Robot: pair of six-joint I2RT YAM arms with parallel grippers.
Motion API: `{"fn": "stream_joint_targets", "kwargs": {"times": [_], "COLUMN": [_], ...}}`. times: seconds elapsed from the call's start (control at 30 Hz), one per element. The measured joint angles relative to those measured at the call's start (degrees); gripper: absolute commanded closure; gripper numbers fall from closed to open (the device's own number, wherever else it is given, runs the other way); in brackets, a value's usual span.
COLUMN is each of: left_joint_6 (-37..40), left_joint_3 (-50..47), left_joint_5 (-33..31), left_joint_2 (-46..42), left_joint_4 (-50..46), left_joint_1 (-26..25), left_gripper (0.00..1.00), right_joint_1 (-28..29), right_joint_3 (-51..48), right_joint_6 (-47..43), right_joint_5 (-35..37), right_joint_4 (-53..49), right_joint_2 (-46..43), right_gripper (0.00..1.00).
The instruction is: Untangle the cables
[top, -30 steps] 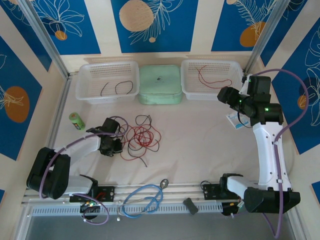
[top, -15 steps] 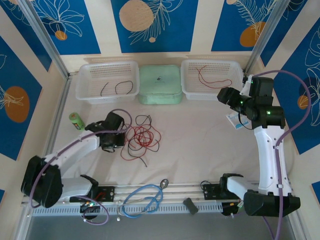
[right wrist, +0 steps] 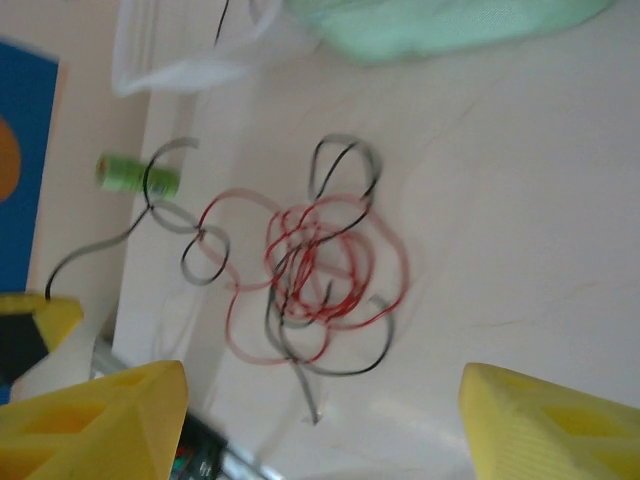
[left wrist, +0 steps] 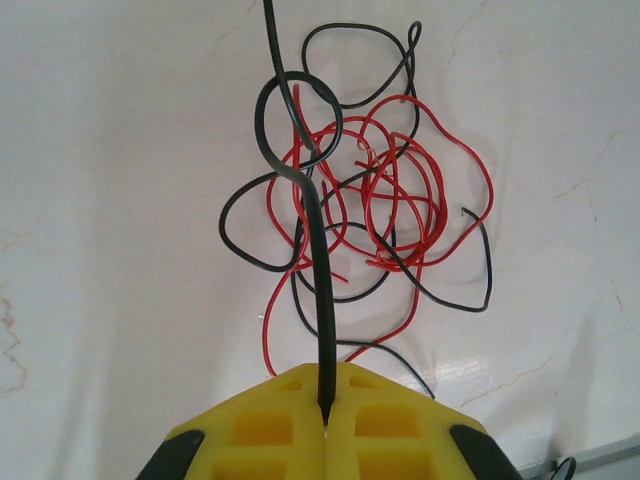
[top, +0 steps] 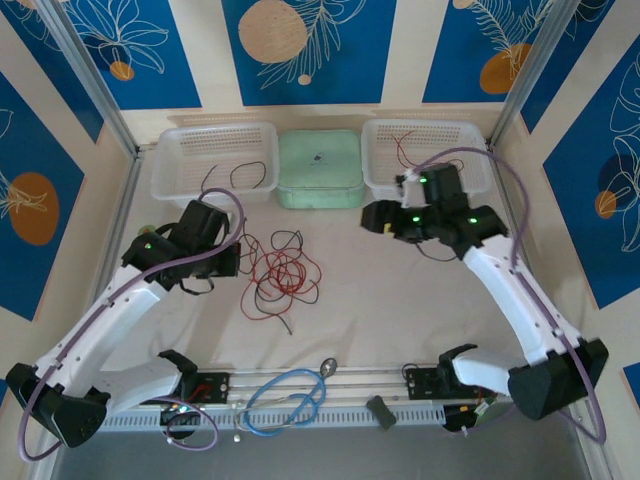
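A mint-green box (top: 320, 170) sits between the left basket (top: 175, 160) and right basket (top: 379, 150); a light-blue cable (top: 283, 376) loops up front.

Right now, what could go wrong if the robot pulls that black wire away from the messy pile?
1. The black cable in the shut left gripper loops through the red cables, so pulling may tighten the knot or drag the whole pile.
2. It is pinched only at the gripper's tip, so the thin wire may slip out.
3. The right gripper hangs open, apart from the pile, holding nothing down.
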Motion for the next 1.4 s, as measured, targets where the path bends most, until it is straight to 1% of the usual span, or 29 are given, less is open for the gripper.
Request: {"fn": "stream_joint_targets", "kwargs": {"times": [0.1, 0.23, 0.33, 0.37, 0.43, 0.6, 0.83, 1.03, 1.27, 1.4], "left_joint_6": [0.02, 0.04, 0.07, 0.07, 0.07, 0.07, 0.07, 0.07, 0.07, 0.07], "left_joint_3": [0.98, 1.97, 2.4, 2.49, 2.58, 2.58, 2.58, 2.58, 2.49, 2.43], "left_joint_5": [-0.04, -0.07, -0.07, -0.07, -0.04, -0.02, 0.02, 0.22, 0.24, 0.24], "left_joint_2": [-0.31, -0.35, -0.37, -0.37, -0.39, -0.42, -0.46, -0.48, -0.48, -0.48], "left_joint_4": [-0.31, -0.28, -0.28, -0.28, -0.24, -0.22, 0.04, 0.17, 0.33, 0.39], "left_joint_1": [-0.04, -0.04, -0.04, -0.04, -0.04, -0.04, -0.04, -0.04, -0.04, -0.04], "left_gripper": [1.0, 1.0, 1.0, 1.0, 1.0, 1.0, 1.0, 1.0, 1.0, 1.0], "right_joint_1": [6.58, 14.73, 18.95, 19.54, 19.85, 18.08, 17.11, 18.36, 20.31, 20.92], "right_joint_3": [-0.96, -0.68, 0.61, 1.09, 2.56, 7.91, 21.57, 28.68, 36.15, 38.62], "right_joint_6": [3.52, 7.76, 10.45, 11.23, 13.2, 18.75, 26.95, 31.39, 32.15, 32.17], "right_joint_5": [-2.14, -2.69, -2.84, -2.89, -2.8, -3.39, -9.29, -13.11, -14.64, -15.13], "right_joint_4": [4.7, 10.1, 13.27, 14.29, 16.63, 22.03, 26.45, 26.56, 24.85, 24.63], "right_joint_2": [6.47, 14.58, 19.21, 20.17, 22.14, 26.71, 40.87, 49.94, 53.11, 53.64], "right_gripper": [0.34, 0.37, 0.39, 0.39, 0.39, 0.39, 0.39, 0.39, 0.41, 0.48]}}
